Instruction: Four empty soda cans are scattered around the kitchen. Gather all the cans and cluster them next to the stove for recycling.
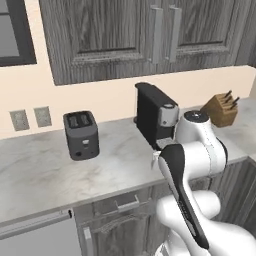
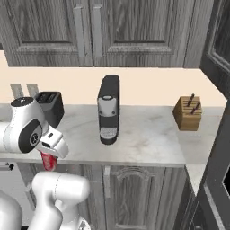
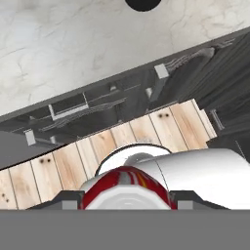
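the two-finger gripper [image 3: 127,202] is pinching a small red soda can with a silver top [image 3: 126,190], hanging in front of the grey marble counter [image 2: 148,139] near the black toaster [image 2: 50,107].

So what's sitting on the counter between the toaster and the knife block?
The coffee machine stands between the toaster and the knife block, plain in the right base view. Otherwise that stretch of counter is bare marble.

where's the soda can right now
The soda can is in the gripper, hanging below the counter edge in front of the toaster, at the left of the right base view.
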Robot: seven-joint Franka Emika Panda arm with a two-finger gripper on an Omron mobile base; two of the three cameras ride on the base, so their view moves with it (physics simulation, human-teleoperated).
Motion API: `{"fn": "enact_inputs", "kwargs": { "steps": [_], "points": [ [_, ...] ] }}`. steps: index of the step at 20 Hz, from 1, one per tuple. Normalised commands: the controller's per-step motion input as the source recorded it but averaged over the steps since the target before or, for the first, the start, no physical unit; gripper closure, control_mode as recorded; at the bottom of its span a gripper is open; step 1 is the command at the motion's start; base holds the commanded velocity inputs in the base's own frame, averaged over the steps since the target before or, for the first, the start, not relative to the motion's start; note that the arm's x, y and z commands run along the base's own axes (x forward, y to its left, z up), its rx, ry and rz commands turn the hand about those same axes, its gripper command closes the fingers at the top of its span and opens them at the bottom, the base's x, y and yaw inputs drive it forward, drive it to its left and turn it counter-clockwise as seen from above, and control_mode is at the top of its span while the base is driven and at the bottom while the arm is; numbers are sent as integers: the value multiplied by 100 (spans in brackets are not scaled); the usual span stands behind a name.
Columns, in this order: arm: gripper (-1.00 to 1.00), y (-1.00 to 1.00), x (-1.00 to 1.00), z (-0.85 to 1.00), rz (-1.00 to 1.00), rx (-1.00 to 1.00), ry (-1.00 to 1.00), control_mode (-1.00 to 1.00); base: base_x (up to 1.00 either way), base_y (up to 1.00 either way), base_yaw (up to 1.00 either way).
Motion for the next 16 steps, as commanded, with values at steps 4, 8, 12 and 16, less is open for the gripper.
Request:
{"fn": "enact_inputs", "kwargs": {
  "steps": [4,8,12,16],
  "points": [
    [100,0,0,0,0,0,0,100,-33,75,7],
    [100,0,0,0,0,0,0,100,-42,71,10],
    [100,0,0,0,0,0,0,100,-59,68,15],
    [100,0,0,0,0,0,0,100,-65,57,16]
  ]
}}
